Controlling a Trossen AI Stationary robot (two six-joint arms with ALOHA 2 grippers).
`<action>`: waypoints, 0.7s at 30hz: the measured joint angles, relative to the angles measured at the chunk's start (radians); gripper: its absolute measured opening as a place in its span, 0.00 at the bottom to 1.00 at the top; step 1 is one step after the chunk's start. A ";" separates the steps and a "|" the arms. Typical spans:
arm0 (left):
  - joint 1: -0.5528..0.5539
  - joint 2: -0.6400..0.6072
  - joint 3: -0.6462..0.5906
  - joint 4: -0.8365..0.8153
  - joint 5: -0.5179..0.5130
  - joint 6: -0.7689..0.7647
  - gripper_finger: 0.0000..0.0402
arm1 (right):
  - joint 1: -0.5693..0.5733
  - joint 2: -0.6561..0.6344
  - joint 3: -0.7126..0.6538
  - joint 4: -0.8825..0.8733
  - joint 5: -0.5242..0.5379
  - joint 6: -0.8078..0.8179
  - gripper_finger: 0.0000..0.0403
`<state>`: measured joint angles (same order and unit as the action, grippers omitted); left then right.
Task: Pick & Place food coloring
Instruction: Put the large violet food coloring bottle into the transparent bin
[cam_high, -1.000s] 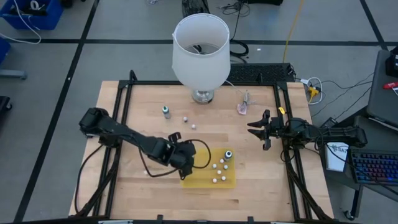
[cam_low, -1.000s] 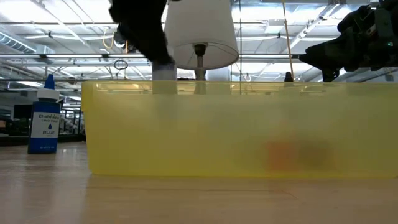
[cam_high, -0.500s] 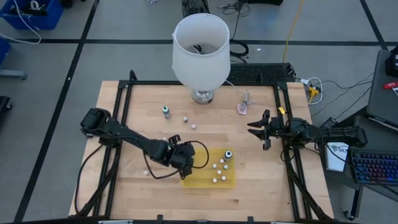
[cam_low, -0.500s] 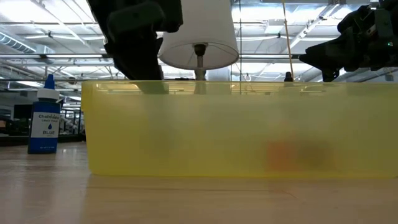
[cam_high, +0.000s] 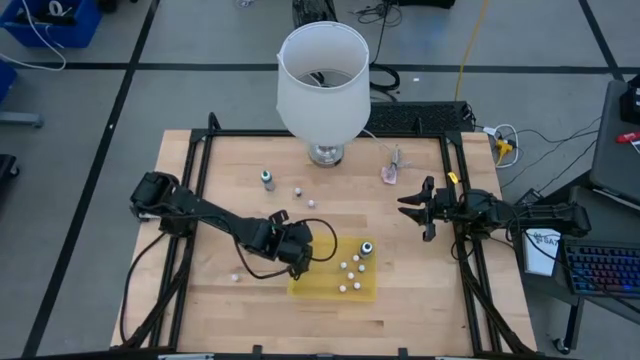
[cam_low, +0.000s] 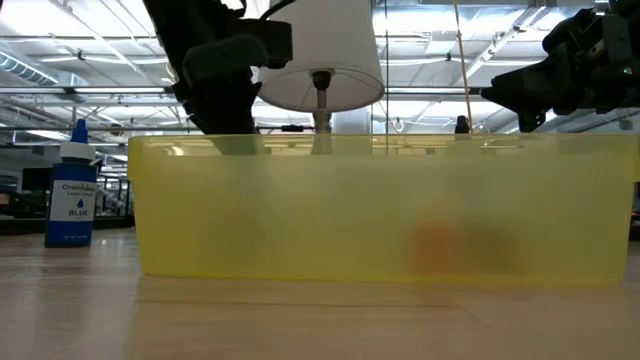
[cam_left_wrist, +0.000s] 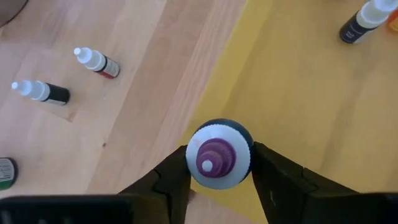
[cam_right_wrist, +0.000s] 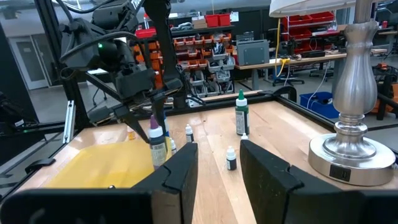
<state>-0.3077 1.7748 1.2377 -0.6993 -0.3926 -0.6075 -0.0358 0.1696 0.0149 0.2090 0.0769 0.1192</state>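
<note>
Since a second ago my left tool (cam_left_wrist: 219, 163) shifts over the yellow tray's (cam_high: 368, 290) edge, clamped on a purple-tipped food coloring bottle (cam_left_wrist: 219, 154). Right tool (cam_high: 418, 209) hangs apart, off to the side.

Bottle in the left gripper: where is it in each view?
High: hidden under the left gripper at the yellow tray's left edge.
Low: not discernible behind the tray wall.
Left wrist: bottle bottom centre, between the jaws, purple tip toward camera.
Right wrist: bottle left of centre, above the tray.
Shared landmark: the yellow tray.
</note>
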 joint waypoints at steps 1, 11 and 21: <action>0.000 0.000 0.000 0.001 0.003 0.000 0.42 | 0.000 0.000 0.000 0.000 0.000 0.000 0.28; 0.000 -0.001 0.002 0.024 0.052 0.005 0.51 | 0.000 0.000 0.000 0.000 0.000 0.000 0.28; 0.001 -0.062 0.077 0.015 0.059 0.119 0.47 | 0.000 0.000 0.000 0.000 0.000 0.000 0.28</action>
<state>-0.3065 1.7127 1.3150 -0.6847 -0.3334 -0.4890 -0.0358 0.1692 0.0148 0.2089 0.0767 0.1190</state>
